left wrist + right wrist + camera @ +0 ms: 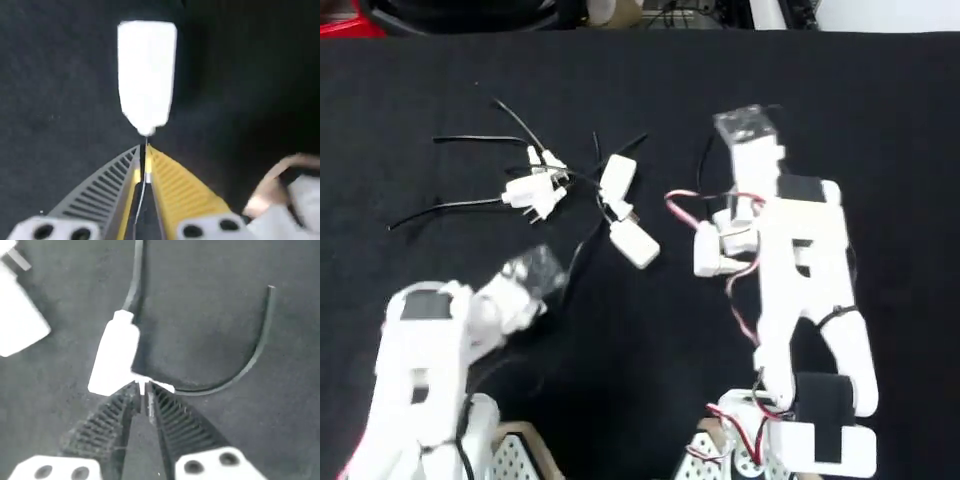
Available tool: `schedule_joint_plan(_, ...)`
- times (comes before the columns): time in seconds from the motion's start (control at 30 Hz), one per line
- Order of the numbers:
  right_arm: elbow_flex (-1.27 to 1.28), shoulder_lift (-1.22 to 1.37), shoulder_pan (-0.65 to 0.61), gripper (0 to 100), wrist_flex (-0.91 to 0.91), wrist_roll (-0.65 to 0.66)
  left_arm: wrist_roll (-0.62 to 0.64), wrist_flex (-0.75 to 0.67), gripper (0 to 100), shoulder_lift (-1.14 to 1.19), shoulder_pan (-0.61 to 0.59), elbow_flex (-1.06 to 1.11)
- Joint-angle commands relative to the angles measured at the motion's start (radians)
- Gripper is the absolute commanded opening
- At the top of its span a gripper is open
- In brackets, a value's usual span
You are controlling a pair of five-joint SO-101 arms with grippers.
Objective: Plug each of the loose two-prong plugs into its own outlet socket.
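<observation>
Left hand (145, 150): fingers pressed together with a thin cable between them. It is aimed at a white rectangular plastic block (146, 75) lying just ahead of the tips.
Right hand (144, 392): fingers drawn together, tips touching the near end of a white plastic two-prong plug on a black cable (115, 360). I cannot tell whether a prong is pinched.
Task pieces: in the high view, a cluster of white plugs with thin black leads (535, 188) lies upper left of centre. A pair of white blocks (633, 243) sits just right of it, near centre.
Handling: I judge these pieces light, rigid and smooth. A nudge would likely skate them across the cloth, and the springy leads may twist a body once it is lifted.
Hold: I would take a plug across the flat sides of its body, leaving the 2 prongs free.
Edges: the far edge of the black cloth-covered worktop (880, 90) runs along the top of the frame, well apart from the pieces.
Room: there is open cloth at upper right and far left. The crossed leads between cluster and blocks look like the snag risk.
</observation>
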Motion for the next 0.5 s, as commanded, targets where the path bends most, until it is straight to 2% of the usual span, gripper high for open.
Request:
schedule_joint_plan(0.0,-0.013,-0.045,-0.084,1.5,0.040,0.063,-0.169,-0.040,3,-0.178,-0.076,0.128)
schedule_joint_plan(0.17,-0.015,-0.045,-0.166,1.6,0.043,0.126,-0.181,-0.017,3,-0.397,-0.093,0.220)
schedule_joint_plan(0.27,-0.025,-0.045,-0.209,6.6,0.048,0.152,-0.176,0.052,9,-0.535,-0.093,0.213)
schedule_joint_plan(0.37,-0.056,-0.045,-0.252,17.4,0.051,0.150,-0.089,0.103,17,-0.681,-0.085,0.183)
schedule_joint_plan(0.47,-0.081,-0.038,-0.299,19.4,0.051,0.150,-0.008,0.152,21,-0.821,-0.084,0.147)
